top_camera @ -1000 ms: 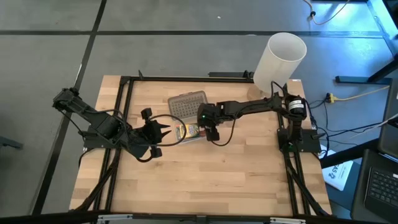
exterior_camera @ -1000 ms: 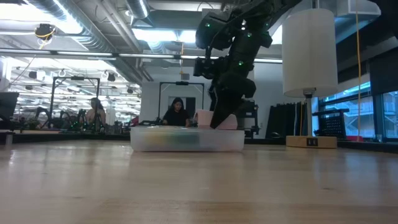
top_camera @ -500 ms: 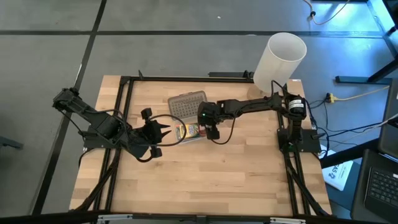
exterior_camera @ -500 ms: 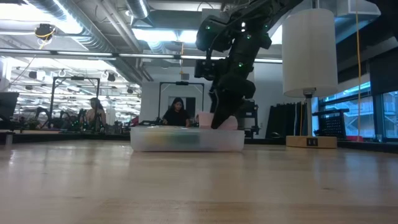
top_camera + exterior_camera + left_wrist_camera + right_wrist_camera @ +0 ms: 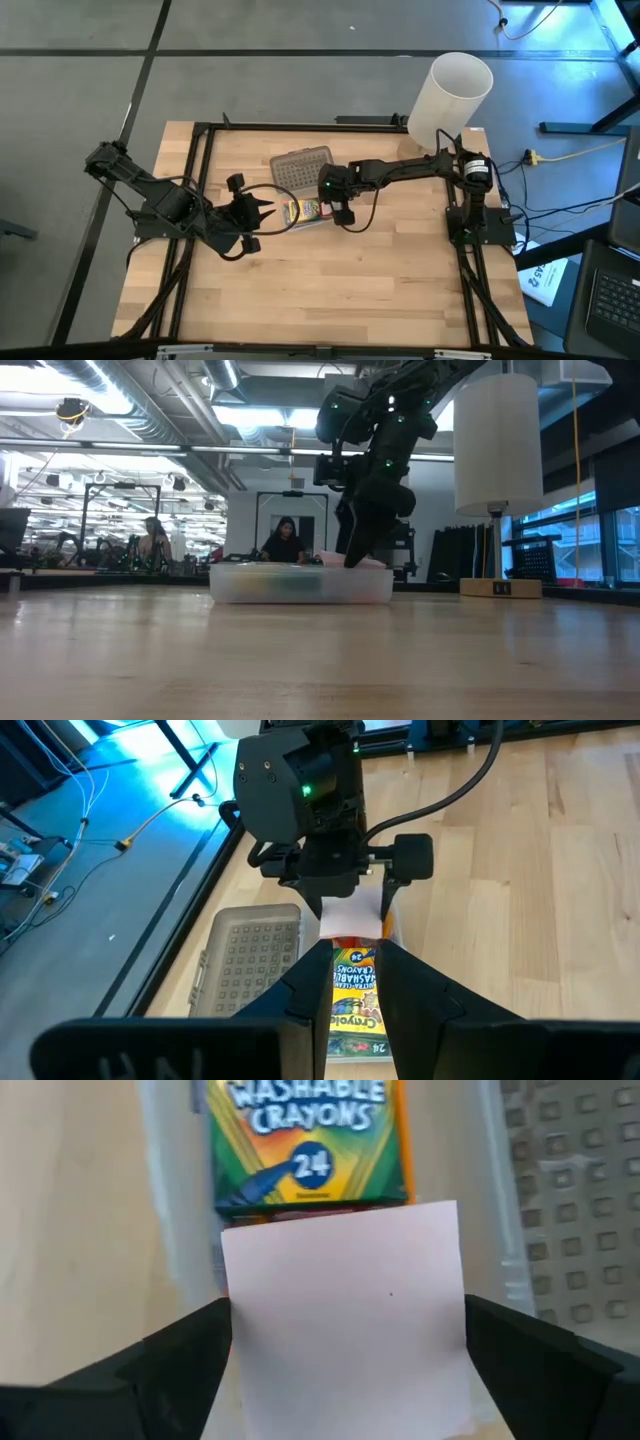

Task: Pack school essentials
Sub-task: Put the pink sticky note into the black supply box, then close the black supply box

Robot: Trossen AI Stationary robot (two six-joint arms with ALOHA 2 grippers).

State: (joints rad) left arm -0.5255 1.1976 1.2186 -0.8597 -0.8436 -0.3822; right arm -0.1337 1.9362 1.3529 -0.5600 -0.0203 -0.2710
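With its dark fingers spread wide either side, the right gripper has nothing in its grasp: the pink square pad lies centre frame in the clear plastic case, beside the green-and-yellow crayon box. The left gripper, lower centre, is nearly closed and empty.

Evenly lit from overhead; soft, short shadows under both arms on the wooden table. Ceiling strip lights glare at 12 o'clock in the low view, arm silhouetted against them. Blue cast at 10 o'clock in the left wrist view. Pink pad washed out, slightly blurred; dark fingers soft-edged.
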